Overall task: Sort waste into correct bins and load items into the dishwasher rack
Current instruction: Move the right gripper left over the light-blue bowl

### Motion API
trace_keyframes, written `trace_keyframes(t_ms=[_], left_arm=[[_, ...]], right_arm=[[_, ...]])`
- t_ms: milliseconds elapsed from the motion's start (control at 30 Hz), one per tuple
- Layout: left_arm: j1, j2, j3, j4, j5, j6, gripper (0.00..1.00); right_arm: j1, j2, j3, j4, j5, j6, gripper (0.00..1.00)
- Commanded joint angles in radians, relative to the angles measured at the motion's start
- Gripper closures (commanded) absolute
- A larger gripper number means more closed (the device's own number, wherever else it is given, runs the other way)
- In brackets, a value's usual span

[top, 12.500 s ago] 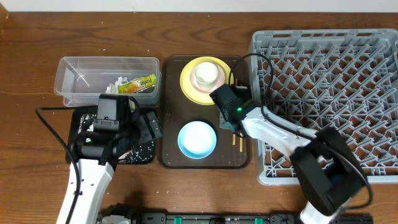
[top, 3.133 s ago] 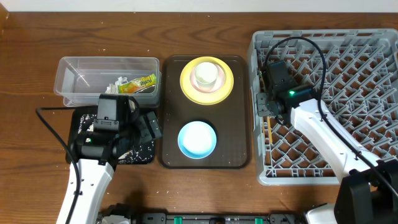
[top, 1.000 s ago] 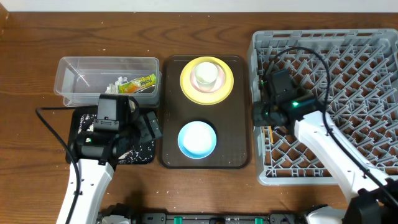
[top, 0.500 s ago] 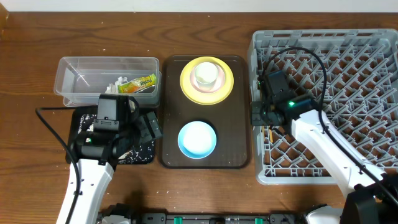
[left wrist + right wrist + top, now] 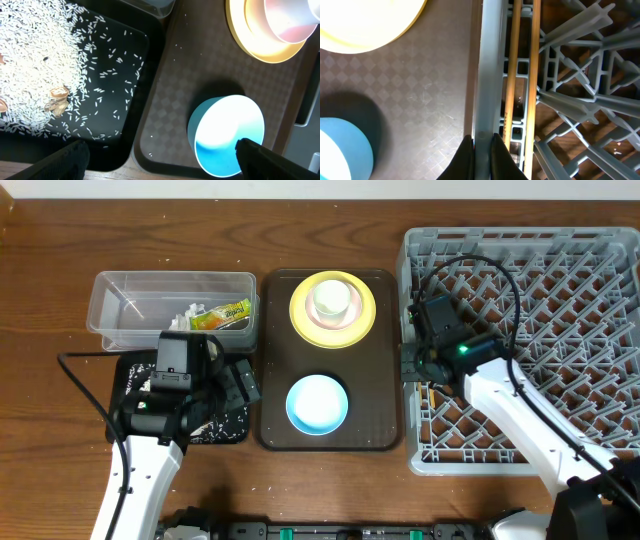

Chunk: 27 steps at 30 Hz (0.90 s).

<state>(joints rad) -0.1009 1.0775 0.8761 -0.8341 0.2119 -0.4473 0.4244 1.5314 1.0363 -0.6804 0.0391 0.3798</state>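
While pinching dishwasher rack's left wall with right end effector, holds left end effector wide apart.

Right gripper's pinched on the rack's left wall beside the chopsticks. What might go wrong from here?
1. The right gripper is shut on the left wall of the dishwasher rack. Moving off without opening would likely drag the rack against the brown tray right beside it.
2. The chopsticks lie along that wall, close to the fingers. A sideways move may knock them askew.
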Motion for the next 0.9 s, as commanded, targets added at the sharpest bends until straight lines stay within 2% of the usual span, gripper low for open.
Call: trace_keyframes(t_ms=[0, 233, 433, 600, 733, 867], left_arm=[[0.004, 0.000, 0.016, -0.003, 0.009, 0.005, 0.04], [0.004, 0.000, 0.016, -0.003, 0.009, 0.005, 0.04], [0.004, 0.000, 0.016, -0.003, 0.009, 0.005, 0.04], [0.004, 0.000, 0.016, -0.003, 0.009, 0.005, 0.04], [0.004, 0.000, 0.016, -0.003, 0.009, 0.005, 0.04], [0.004, 0.000, 0.016, -0.003, 0.009, 0.005, 0.04]], right_arm=[[0.037, 0.004, -0.002, 0.012, -0.089, -0.014, 0.93], [0.035, 0.001, 0.002, 0.007, -0.035, -0.050, 0.68], [0.032, -0.024, 0.095, -0.021, -0.053, -0.074, 0.67], [0.052, -0.053, 0.136, -0.026, -0.182, -0.074, 0.65], [0.095, -0.054, 0.134, -0.032, -0.284, -0.087, 0.64], [0.169, -0.054, 0.134, -0.034, -0.289, -0.123, 0.63]])
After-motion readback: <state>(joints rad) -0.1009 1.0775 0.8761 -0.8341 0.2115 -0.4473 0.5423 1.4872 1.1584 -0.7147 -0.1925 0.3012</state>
